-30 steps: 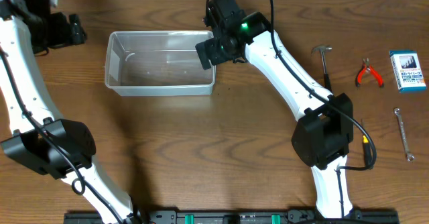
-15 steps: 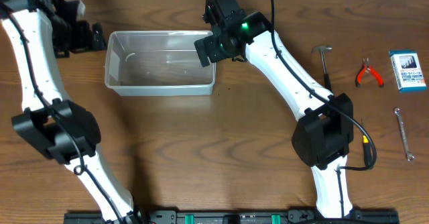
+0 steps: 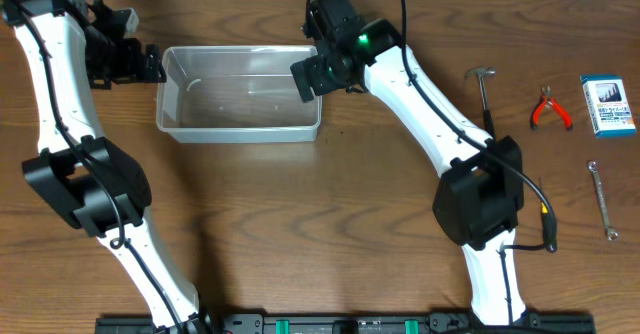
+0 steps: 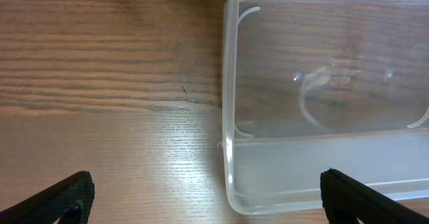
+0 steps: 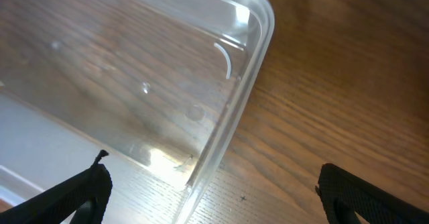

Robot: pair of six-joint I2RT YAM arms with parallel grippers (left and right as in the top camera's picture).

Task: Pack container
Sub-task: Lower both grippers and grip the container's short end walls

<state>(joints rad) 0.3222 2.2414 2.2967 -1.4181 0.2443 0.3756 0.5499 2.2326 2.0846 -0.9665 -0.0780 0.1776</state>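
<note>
Clear container [image 3: 240, 132] empty; left pincer [image 3: 143, 63] and right pincer [image 3: 308, 76] gape at its ends, so straddle walls squarely before closing.

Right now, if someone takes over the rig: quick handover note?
Left gripper: open, empty, at the left end of the container.
Right gripper: open, empty, over its right end.
The container is empty, at the far side of the table, left of centre.
To the right, all lying outside it: hammer, pliers, box, wrench.
Done: nothing packed.
Left: likely all the packing.
</note>
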